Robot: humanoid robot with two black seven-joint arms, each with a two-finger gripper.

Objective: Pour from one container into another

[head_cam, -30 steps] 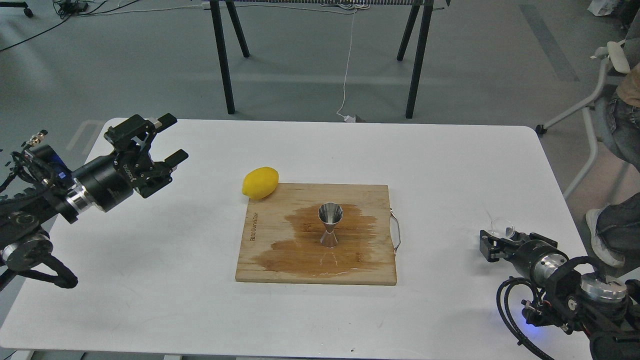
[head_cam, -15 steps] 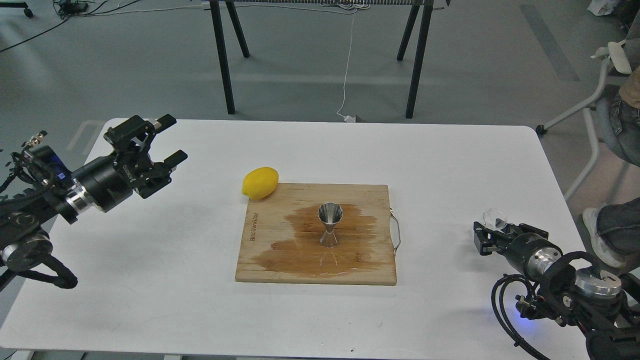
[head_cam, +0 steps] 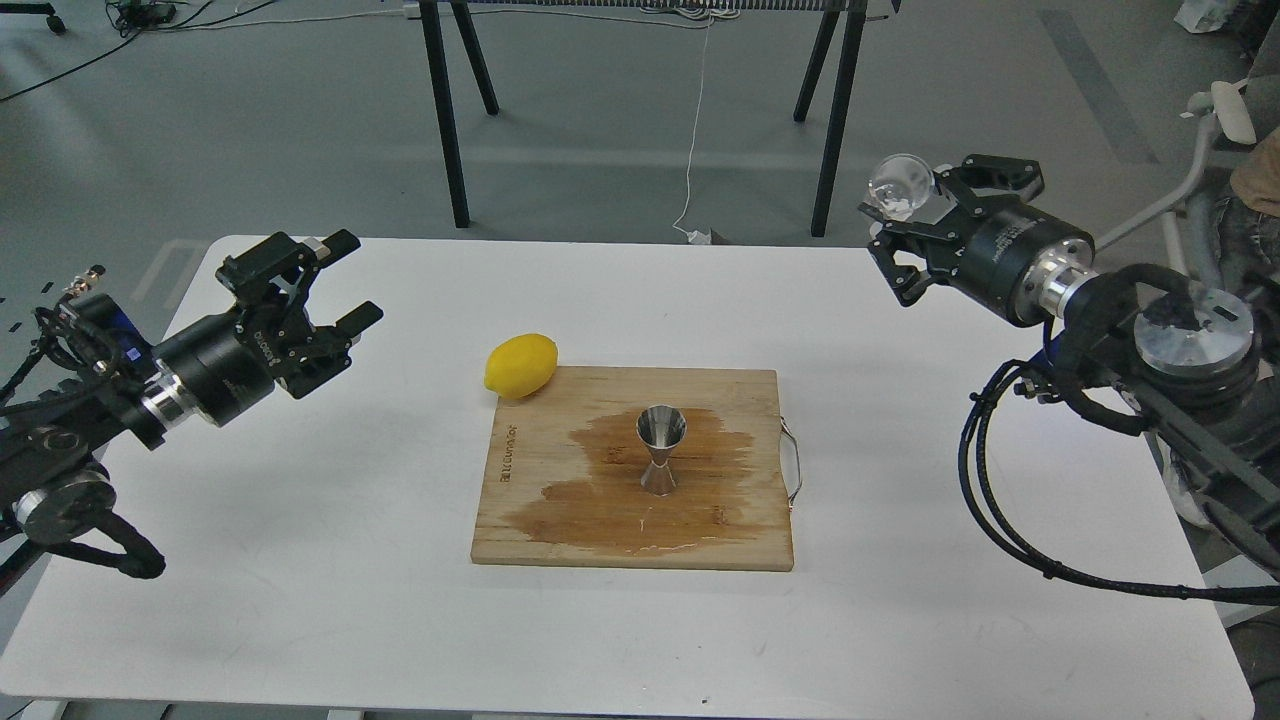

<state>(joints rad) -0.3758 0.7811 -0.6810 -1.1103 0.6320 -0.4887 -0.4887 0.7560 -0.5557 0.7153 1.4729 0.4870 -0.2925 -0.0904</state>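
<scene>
Lifted high off the table since half a second ago, the glass cup [head_cam: 899,186] now rides at the tip of the right gripper [head_cam: 915,225], up above the table's far right corner, where before it sat low near the right edge. The gripper's fingers are clamped on the cup, which appears held about upright with its round open rim up toward the camera; whether anything is inside I cannot tell.

The steel jigger [head_cam: 661,449] stands upright on the wooden cutting board [head_cam: 560,520], well apart from the cup, in the middle of a dark wet stain [head_cam: 600,500] that suggests liquid has already missed the target. To pour well, the cup should be carried over until its rim sits directly above the jigger's small mouth, brought low, then tilted slowly; the mouth is narrow and the jigger looks easy to knock over.

A lemon [head_cam: 520,365] touches the board's far left corner, clear of the path. The left gripper [head_cam: 325,290] hangs over the table's left side, fingers spread and holding nothing.
</scene>
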